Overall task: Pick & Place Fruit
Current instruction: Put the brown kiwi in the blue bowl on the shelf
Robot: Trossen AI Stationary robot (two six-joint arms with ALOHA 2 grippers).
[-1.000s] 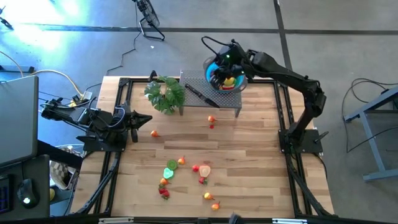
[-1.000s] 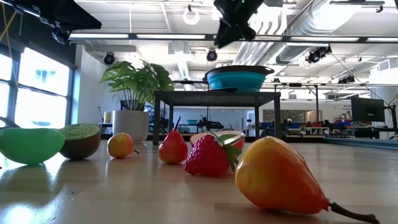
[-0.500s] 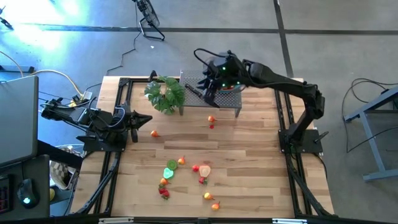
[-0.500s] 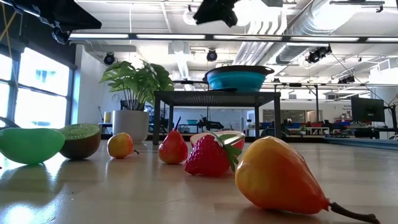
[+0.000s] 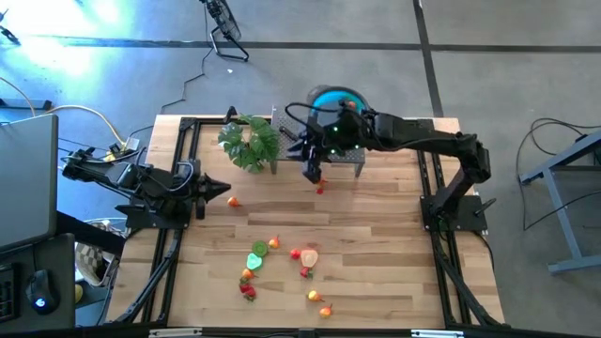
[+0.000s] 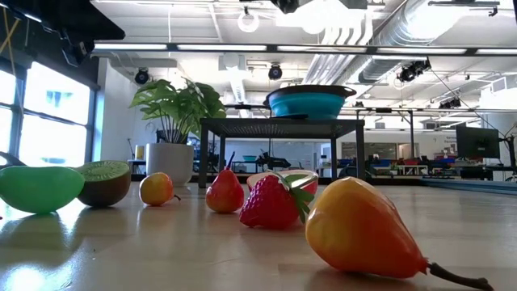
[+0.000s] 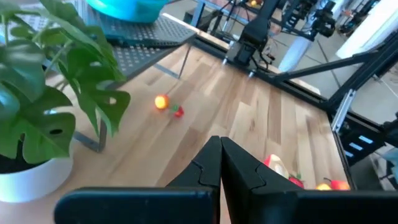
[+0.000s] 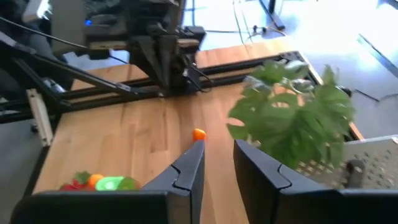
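Several small toy fruits lie near the table's front edge, among them a green lime (image 5: pixel 257 253), a strawberry (image 6: pixel 271 202) and a yellow-orange pear shape (image 6: pixel 363 230). A small orange fruit (image 5: pixel 320 179) and a red one (image 7: pixel 178 112) lie just before the black rack (image 5: pixel 289 150). Another orange fruit (image 8: pixel 198 134) lies near the left arm. The blue bowl (image 5: pixel 326 95) stands on the rack's far end. My right gripper (image 8: pixel 219 147) hangs open and holds nothing, high above the rack's near edge (image 5: pixel 313 172). My left gripper (image 7: pixel 221 149) waits shut at the table's left (image 5: pixel 225 188).
A leafy green plant in a white pot (image 5: pixel 250 141) stands at the rack's left end. Black frame rails (image 5: pixel 178 169) run along both sides of the table. Bare wood (image 5: pixel 376 225) lies between the rack and the fruit cluster.
My right gripper has swung away from above the blue bowl, toward the table's left and near edges, across the rack to above its near edge. The bowl now shows only in part from above. The fruits on the table have stayed where they were.
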